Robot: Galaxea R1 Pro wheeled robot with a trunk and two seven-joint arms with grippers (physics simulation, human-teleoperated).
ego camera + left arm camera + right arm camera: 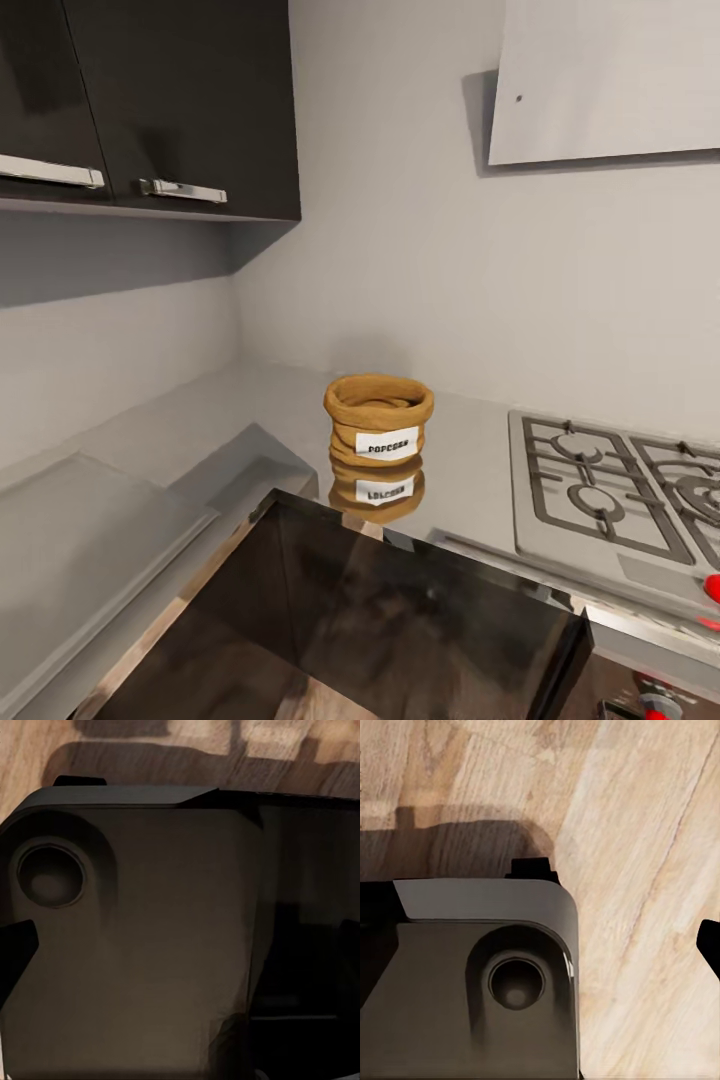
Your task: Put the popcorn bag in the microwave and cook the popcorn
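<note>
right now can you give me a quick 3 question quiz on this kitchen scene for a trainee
1. True or false: the small mustard-tan paper popcorn bag lies tipped over on the steel gas hob.
2. The bag's white label faces: A) the camera B) the wall C) the hob.
3. Fill in: the bag's mirror image shows in the glossy grey ____.

Key: 1 false, it stands upright on the worktop, beside the hob; 2 A; 3 countertop.

A matt, creased paper look is shown by the popcorn bag (379,420), mirrored in the glossy countertop (470,480). Brushed steel is seen on the hob (610,490); wood grain on the floor (645,832).
</note>
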